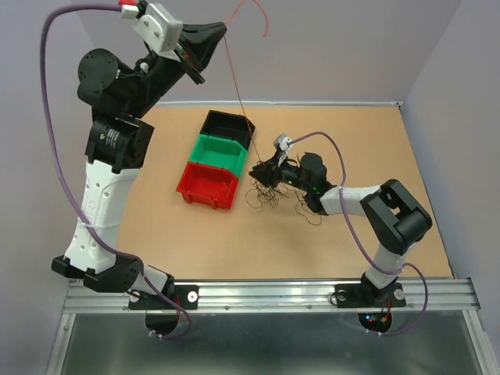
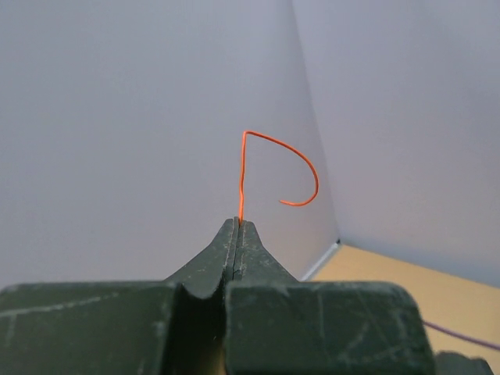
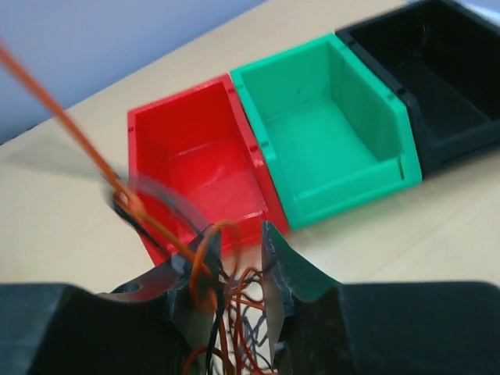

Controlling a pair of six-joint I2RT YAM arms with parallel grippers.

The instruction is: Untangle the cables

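Left gripper was up high, fingers pinched tight on an orange wire that ran down to the clump. Red bin, green bin and black bin touched in a row. The tangled cables lay on the table just right of the red bin. Right gripper sat on them, fingers narrow but apart, strands between.

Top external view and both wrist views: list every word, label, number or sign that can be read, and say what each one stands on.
No text can be read in any view.
Left arm's black joint housing: small white print, too small to read.
Red plastic bin, green plastic bin, black plastic bin: no labels visible.
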